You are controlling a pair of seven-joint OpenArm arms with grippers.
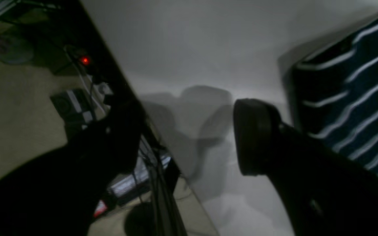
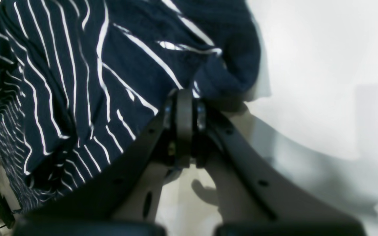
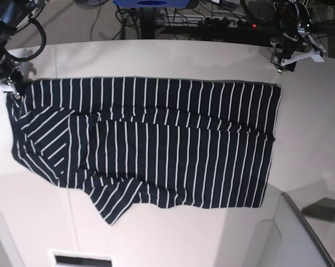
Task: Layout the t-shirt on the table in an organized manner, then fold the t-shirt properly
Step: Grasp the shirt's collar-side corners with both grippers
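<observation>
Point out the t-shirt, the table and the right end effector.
t-shirt (image 3: 156, 144): base view, middle of the striped body.
table (image 3: 156, 55): base view, bare top beyond the shirt.
right end effector (image 2: 184, 108): right wrist view, closed fingertips.

The right claw (image 2: 185, 108) has two long matte-black fingers (image 2: 241, 170) dotted with small round holes, each tipped by a rounded, disc-like pad with a thin metallic rim beside it. The left claw (image 1: 208, 131) shows one thick, dark, oval pad on a black finger. Behind each claw sit black arm links with looping black cables and a white bracket.
</observation>
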